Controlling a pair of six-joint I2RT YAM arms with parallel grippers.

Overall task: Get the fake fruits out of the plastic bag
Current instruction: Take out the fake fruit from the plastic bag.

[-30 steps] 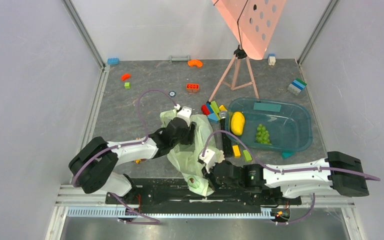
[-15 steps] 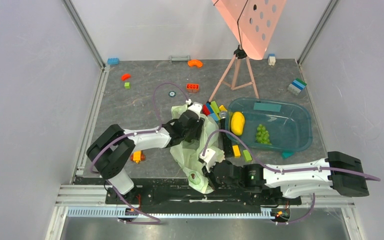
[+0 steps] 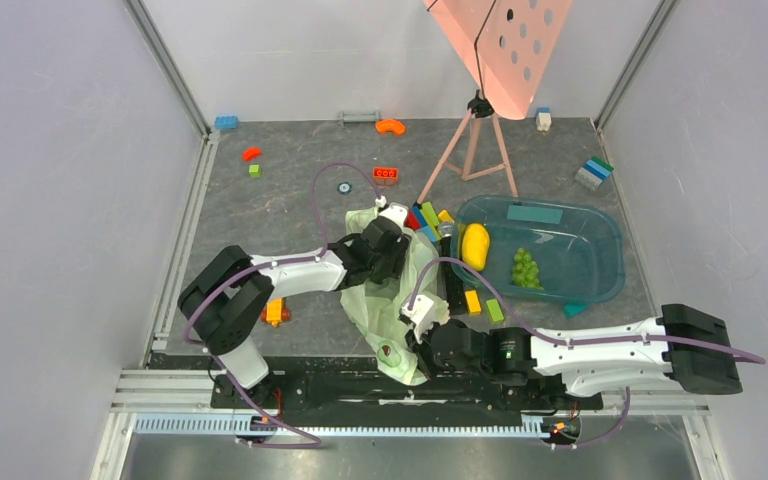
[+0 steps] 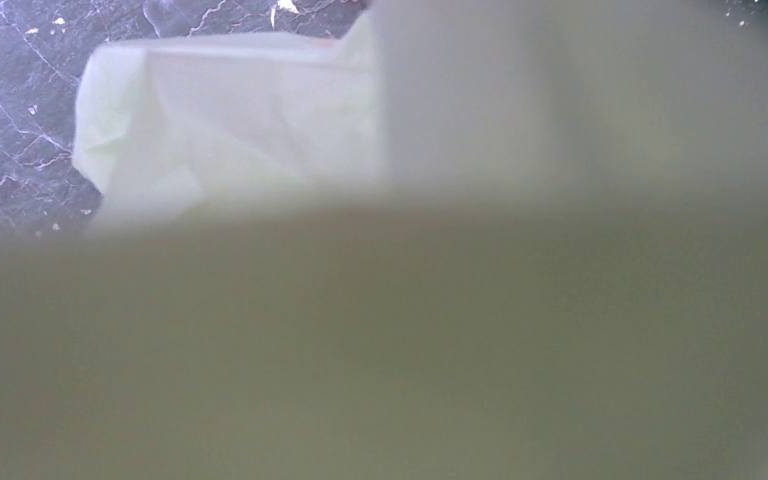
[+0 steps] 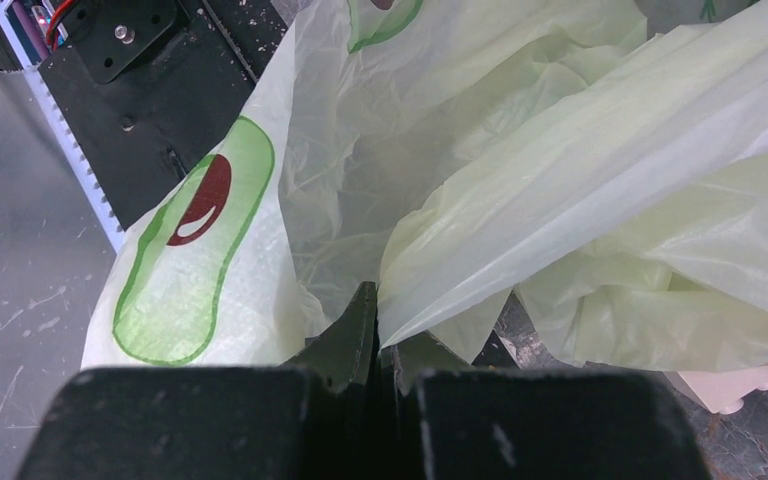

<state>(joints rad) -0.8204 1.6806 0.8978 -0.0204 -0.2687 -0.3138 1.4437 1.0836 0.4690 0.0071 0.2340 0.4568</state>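
Bag (image 3: 388,300) is crumpled between the two arms, near the table's front edge. The yellow fruit (image 3: 474,246) and green cluster (image 3: 526,268) lie in the tray (image 3: 580,260) to the right of the bag, already out. No fruit shape is made out through the film, so it cannot be told whether anything is left inside.

Right gripper (image 5: 377,305): its jaws are pinched tight on a fold of the bag beside the printed patch, as seen from its wrist.

Left gripper (image 3: 385,245): it is set over the bag's far end. Its wrist view is smothered in blurred film, so it cannot be told whether it is open, closed or gripping.

Step judged: the bag is anchored at one end while the other end is searched or gathered for remaining fruit.

Method suggested:
- The right pinch should be held firm. Thin film is likely to slip if pulled hard.
- The left jaws should be closed only once film or a fruit is confirmed between them.
- If the bag is lifted, its mouth should be tipped toward the tray.
- The bricks (image 3: 472,300) just beside the bag should not be swept aside.
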